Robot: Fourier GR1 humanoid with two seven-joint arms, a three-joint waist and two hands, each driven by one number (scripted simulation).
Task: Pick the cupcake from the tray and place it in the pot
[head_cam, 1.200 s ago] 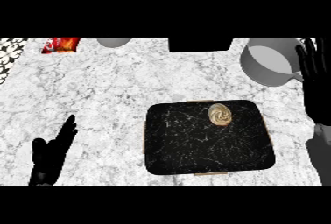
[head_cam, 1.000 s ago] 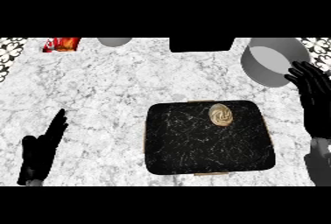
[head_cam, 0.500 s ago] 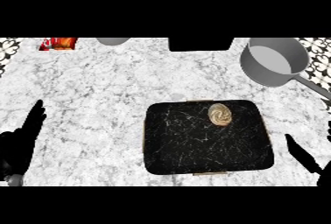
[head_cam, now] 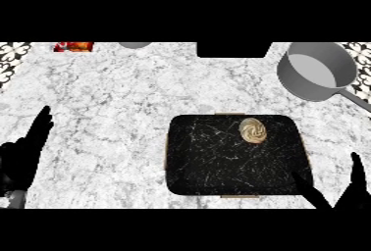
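We see the cupcake (head_cam: pixel 253 131) sitting in the black tray's (head_cam: pixel 217 171) upper right part, with the grey pot (head_cam: pixel 316 70) well apart at the table's (head_cam: pixel 116 98) far right. Our left hand (head_cam: pixel 25 152) rests at the left edge with straight fingers, holding nothing. Our right hand (head_cam: pixel 348 196) shows at the lower right, fingers spread and straight, beside the tray's corner.

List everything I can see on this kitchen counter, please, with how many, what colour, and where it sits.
Speckled white-grey stone counter: one, fills the view.
Dark marbled square tray: one, black with pale veins, right of centre.
Swirl-topped beige cupcake: one, on the tray's upper right part.
Grey metal pot with a long handle: one, upper right corner, nothing visible inside.
Red and orange item: one, top left edge, too cut off to identify.
Grey rounded object: one, top edge, mostly cut off.
Left hand: black, open, left edge.
Right hand: black, open, lower right corner.
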